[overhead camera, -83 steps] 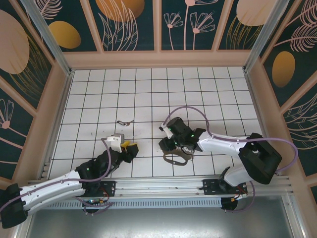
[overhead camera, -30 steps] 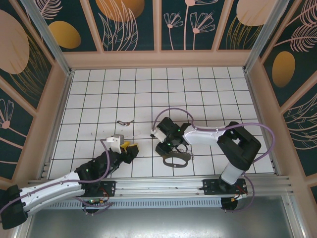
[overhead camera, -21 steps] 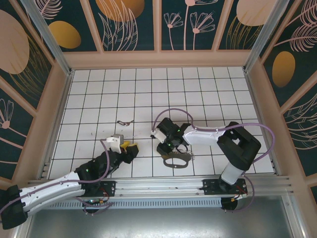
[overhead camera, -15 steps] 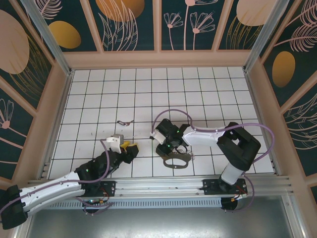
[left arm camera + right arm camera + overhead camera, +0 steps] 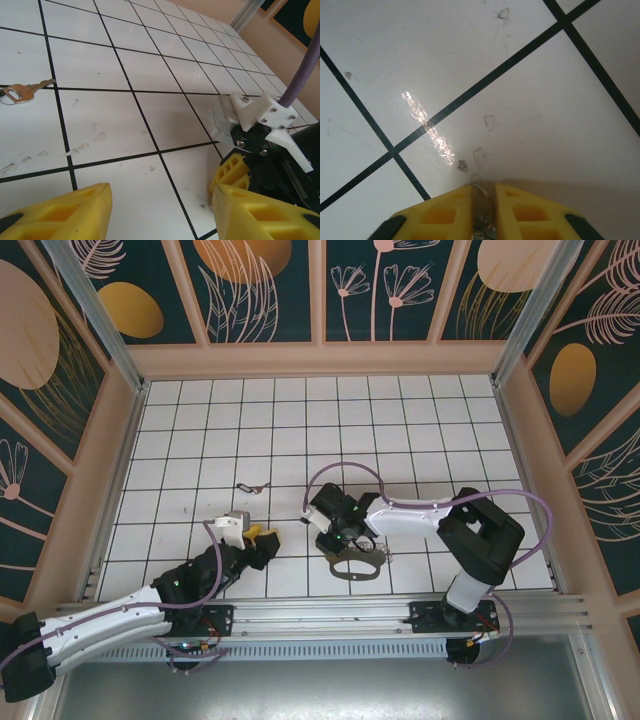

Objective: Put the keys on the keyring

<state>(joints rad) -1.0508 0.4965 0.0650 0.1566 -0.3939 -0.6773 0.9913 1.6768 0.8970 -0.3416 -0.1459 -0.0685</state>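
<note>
the right gripper [image 5: 483,192] has its yellow fingers [image 5: 442,217] almost pressed together, pinching a small metal ring [image 5: 481,225] low over the white tiled floor [image 5: 470,60]. seen from above, it sits just beside the oval keyring [image 5: 356,566]; whether the ring belongs to it i cannot tell. the left gripper [image 5: 155,215] hangs with fingers spread, empty, and a key [image 5: 22,92] lies well apart on the tiles.

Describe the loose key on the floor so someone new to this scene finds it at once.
On the white tiled floor, find the left gripper with yellow fingers. A little beyond it the key lies flat across a black grid line. It is brassy with a small ring on its head, and lies joined to a small dark oval tag, well left of the oval keyring.
</note>
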